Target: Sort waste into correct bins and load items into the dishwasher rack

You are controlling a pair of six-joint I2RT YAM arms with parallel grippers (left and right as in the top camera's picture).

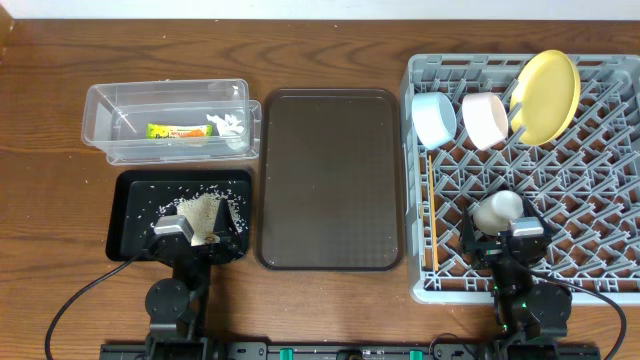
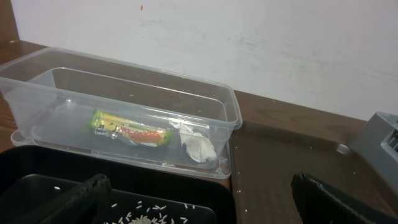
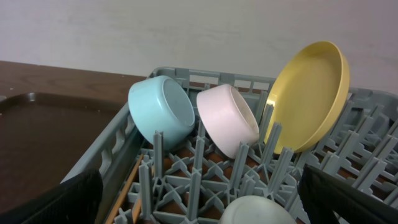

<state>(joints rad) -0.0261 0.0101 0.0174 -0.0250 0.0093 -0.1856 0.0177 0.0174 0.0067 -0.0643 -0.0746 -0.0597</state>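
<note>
The clear tub holds the yellow-green wrapper and the white tissue; both also show in the left wrist view, the wrapper and the tissue. Rice grains lie in the black tray. My left gripper hangs open over that tray's near end. The grey rack holds the light-blue bowl, the pinkish bowl, the yellow plate, the pale cup and the chopsticks. My right gripper is open around the cup.
The brown serving tray lies between the black tray and the rack. A few rice grains lie on the table beside the black tray. The wall stands behind the table's far edge.
</note>
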